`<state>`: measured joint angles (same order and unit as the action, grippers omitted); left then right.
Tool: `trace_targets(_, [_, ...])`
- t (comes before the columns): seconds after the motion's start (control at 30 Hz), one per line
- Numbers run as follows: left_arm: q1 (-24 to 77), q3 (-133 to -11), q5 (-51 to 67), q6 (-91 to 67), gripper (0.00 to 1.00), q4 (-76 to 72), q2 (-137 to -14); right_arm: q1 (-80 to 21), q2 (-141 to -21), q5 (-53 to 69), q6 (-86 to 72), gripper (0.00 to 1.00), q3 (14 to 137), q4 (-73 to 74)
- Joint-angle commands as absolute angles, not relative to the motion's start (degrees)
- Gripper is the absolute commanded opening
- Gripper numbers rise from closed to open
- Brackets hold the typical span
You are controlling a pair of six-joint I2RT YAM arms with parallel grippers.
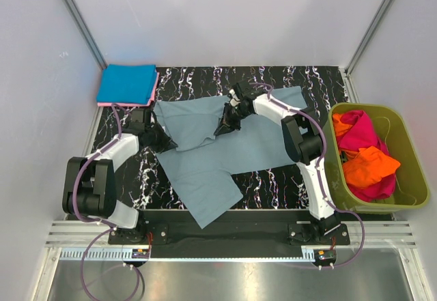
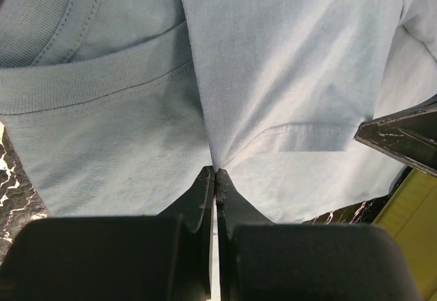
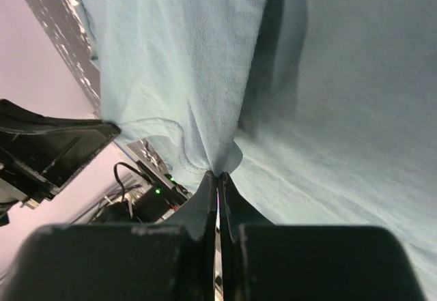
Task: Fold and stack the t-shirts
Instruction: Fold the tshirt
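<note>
On the black marbled desk (image 1: 273, 178) the grey-blue t-shirt (image 1: 205, 168) lies half-folded in the middle, with the left pincer (image 2: 215, 173) and right pincer (image 3: 218, 175) each pinched shut on its cloth. A bright blue shirt (image 1: 126, 82) sits folded atop a pink shirt (image 1: 127, 104) far left. An orange shirt (image 1: 369, 166) and a magenta shirt (image 1: 358, 134) wait in the tub (image 1: 372, 108), so much seemingly remains.

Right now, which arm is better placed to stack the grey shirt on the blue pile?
Probably left: the left gripper, shut on the grey-blue shirt, sits nearest the folded pile at far left; the right gripper pinches it nearer the middle.
</note>
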<state>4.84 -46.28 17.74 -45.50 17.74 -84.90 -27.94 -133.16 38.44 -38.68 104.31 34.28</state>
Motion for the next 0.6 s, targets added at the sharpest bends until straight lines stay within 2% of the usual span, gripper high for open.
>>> trace_targets(0.0, [4.1,-47.4,16.6,-44.5,0.0,17.0,-85.0,-27.7,-133.3,37.3,-34.9,0.0,106.5,39.5])
trace_targets(0.2, [4.0,-46.9,17.0,-44.0,0.01,17.6,-85.6,-27.7,-134.2,35.6,-32.4,0.01,106.4,42.6])
trace_targets(0.23, [4.0,-46.8,17.5,-43.9,0.06,17.7,-85.8,-27.7,-134.4,35.1,-31.8,0.05,106.6,43.8])
trace_targets(0.27, [4.0,-46.3,17.6,-43.7,0.13,17.8,-85.6,-27.6,-134.5,34.2,-31.1,0.19,107.0,44.5])
trace_targets(0.33, [4.0,-45.9,16.5,-43.0,0.19,18.1,-83.8,-27.2,-133.8,32.5,-28.7,0.26,107.9,46.5])
trace_targets(0.37, [3.8,-46.1,15.7,-42.5,0.27,19.1,-82.8,-27.0,-133.3,31.0,-28.2,0.32,108.4,46.8])
trace_targets(0.4, [3.6,-46.7,14.6,-42.3,0.31,19.8,-81.7,-26.3,-132.9,30.2,-27.4,0.35,109.1,47.2])
trace_targets(0.47, [2.8,-49.2,11.0,-40.3,0.33,21.1,-78.9,-25.6,-131.3,27.2,-26.5,0.42,111.9,48.5])
trace_targets(0.57, [1.8,-54.8,8.0,-37.1,0.36,21.6,-79.3,-23.6,-129.1,24.9,-25.3,0.44,114.8,49.3])
